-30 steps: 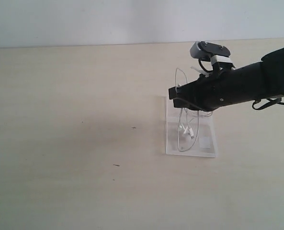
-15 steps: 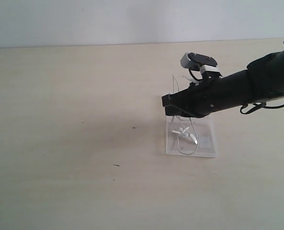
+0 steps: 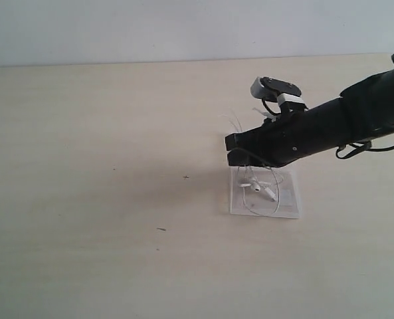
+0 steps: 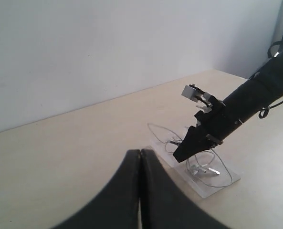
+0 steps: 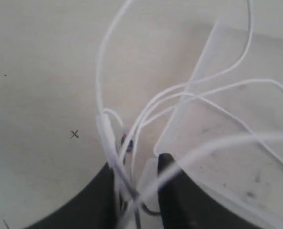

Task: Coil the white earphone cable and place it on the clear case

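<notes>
Right gripper (image 3: 231,147) hangs low at the far edge of the clear case (image 3: 291,210), its two black fingers (image 5: 103,191) slightly parted, with several strands of the white earphone cable (image 3: 258,188) running through the gap. Left gripper (image 4: 140,181) is well apart from the case, its jaws pressed together on nothing.

A pale wood-grain tabletop (image 3: 103,199) fills the scene, and a plain whitish wall (image 3: 117,26) rises behind it. Two tiny dark specks (image 3: 185,177) mark the bare wood left of the case. The right arm (image 3: 343,119), wrapped in black, reaches in from the right with a grey wrist camera (image 3: 276,86) on top; it hides the far part of the case in the exterior view.

The case lies flat and see-through, with a small whitish sticker (image 3: 286,195) on it. The cable is very thin, in loose loops. Its earbuds and most loops rest on the case, while other loops rise to the gripper and arc beyond the case edge. An inline piece (image 5: 105,136) hangs just beside the fingers.
</notes>
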Tool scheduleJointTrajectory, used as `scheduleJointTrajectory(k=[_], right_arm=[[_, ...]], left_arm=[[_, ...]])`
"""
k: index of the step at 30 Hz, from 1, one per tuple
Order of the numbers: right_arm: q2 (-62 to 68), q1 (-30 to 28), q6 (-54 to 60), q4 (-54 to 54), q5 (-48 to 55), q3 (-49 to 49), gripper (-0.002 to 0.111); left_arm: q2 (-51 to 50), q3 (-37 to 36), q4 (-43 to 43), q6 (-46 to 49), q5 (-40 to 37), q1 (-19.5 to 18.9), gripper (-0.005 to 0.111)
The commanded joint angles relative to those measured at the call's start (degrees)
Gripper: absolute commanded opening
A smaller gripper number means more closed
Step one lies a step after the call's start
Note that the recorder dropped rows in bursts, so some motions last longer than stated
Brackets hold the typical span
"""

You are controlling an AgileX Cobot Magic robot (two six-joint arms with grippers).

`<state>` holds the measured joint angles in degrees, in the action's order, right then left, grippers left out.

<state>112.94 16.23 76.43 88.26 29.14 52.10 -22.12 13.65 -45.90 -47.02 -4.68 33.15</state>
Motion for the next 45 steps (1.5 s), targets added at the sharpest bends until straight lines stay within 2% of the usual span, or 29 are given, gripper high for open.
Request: scheduleJointTrajectory(k=[1, 4, 15, 31, 33, 38, 45], right_arm=[[-0.8, 0.1, -6.0, -5.6, -2.9, 0.3, 0.045], [-1.9, 0.1, -7.8, -7.3, -3.7, 0.3, 0.049], [-6.2, 0.1, -13.5, -12.2, -5.8, 0.3, 0.049], [-7.5, 0.1, -36.5, -35.4, -10.9, 0.3, 0.049], [-8.7, 0.1, -37.1, -36.6, -10.3, 0.3, 0.052], [-12.7, 0.1, -37.6, -37.8, -8.8, 0.3, 0.066], [-15.9, 0.1, -37.8, -37.8, -8.7, 0.3, 0.067]], left_arm=[[0.3, -0.3, -0.1, -0.1, 0.5, 0.0, 0.0], [0.3, -0.3, -0.1, -0.1, 0.5, 0.0, 0.0], [0.3, -0.3, -0.3, -0.1, 0.6, 0.0, 0.0], [0.3, -0.3, -0.3, -0.1, 0.6, 0.0, 0.0], [0.3, -0.3, -0.3, -0.1, 0.6, 0.0, 0.0], [0.3, -0.3, -0.3, -0.1, 0.6, 0.0, 0.0], [0.3, -0.3, -0.3, -0.1, 0.6, 0.0, 0.0]])
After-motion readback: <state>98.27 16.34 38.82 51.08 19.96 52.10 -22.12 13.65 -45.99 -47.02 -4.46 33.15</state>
